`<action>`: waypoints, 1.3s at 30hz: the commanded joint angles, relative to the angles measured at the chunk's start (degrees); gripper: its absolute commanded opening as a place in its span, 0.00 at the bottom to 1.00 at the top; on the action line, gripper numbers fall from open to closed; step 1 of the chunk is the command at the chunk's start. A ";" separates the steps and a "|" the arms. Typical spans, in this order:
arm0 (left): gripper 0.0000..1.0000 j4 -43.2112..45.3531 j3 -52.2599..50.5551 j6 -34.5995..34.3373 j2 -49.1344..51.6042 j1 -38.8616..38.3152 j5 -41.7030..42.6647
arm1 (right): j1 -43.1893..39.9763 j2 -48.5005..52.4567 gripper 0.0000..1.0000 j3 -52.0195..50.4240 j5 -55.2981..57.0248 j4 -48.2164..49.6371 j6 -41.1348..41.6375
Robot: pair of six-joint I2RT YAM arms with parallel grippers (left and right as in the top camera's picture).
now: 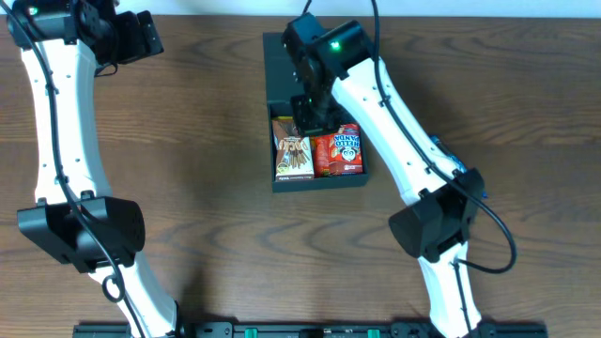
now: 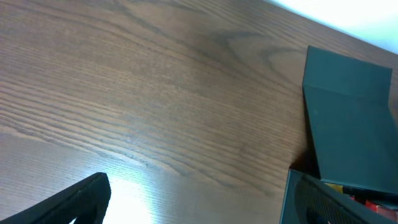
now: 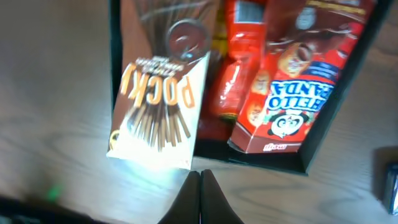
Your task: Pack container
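Observation:
The container (image 1: 278,56) is a dark teal box lying open at the table's middle back, lid flap folded back. Inside lie a Pocky box (image 1: 293,150) and a red Hello Panda box (image 1: 342,150). My right gripper (image 1: 315,124) hangs over the contents. In the right wrist view its fingers (image 3: 200,186) are pressed together, nothing between them, in front of the container's near wall (image 3: 261,163). Above them show the Pocky box (image 3: 158,106), a red packet (image 3: 229,84) and the Hello Panda box (image 3: 292,93). My left gripper (image 1: 141,38) is open at the far left; its view shows the container lid (image 2: 351,118).
Bare dark wood table (image 1: 197,188) lies left and in front of the container. The right arm's elbow (image 1: 441,221) sits at the front right, the left arm's elbow (image 1: 80,230) at the front left.

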 commanded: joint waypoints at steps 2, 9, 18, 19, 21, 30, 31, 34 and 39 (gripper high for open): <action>0.95 -0.20 0.33 -0.35 0.79 0.37 -0.59 | 3.91 -0.92 0.01 -5.99 -0.90 -0.09 -7.43; 0.95 -0.17 0.33 -0.33 0.79 0.37 -0.59 | 6.47 -0.92 0.01 -12.55 -5.51 0.44 -10.01; 0.95 -0.04 0.33 -0.17 0.79 0.37 -0.61 | 6.58 -0.92 0.02 -17.53 -5.84 6.54 -10.16; 0.95 -0.04 0.33 -0.17 0.79 0.37 -0.61 | 6.58 -0.92 0.01 -18.51 -5.81 7.65 -10.19; 0.95 0.00 0.33 -0.17 0.79 0.37 -0.61 | 6.58 -0.92 0.02 -20.06 -5.81 9.73 -9.92; 0.95 -0.02 0.33 -0.17 0.79 0.37 -0.59 | 6.03 -1.29 0.01 -20.15 -5.75 13.46 -9.31; 0.95 -0.02 0.33 -0.17 0.79 0.35 -0.59 | 5.75 -1.53 0.02 -19.63 -5.75 13.18 -9.33; 0.95 -0.11 0.31 -0.26 0.94 0.35 -0.37 | 4.20 -4.04 0.01 -18.71 -4.76 13.86 -9.42; 0.95 -0.52 -0.20 -0.42 2.16 -0.68 2.32 | -0.85 -7.45 0.01 -18.71 -3.63 16.44 -10.10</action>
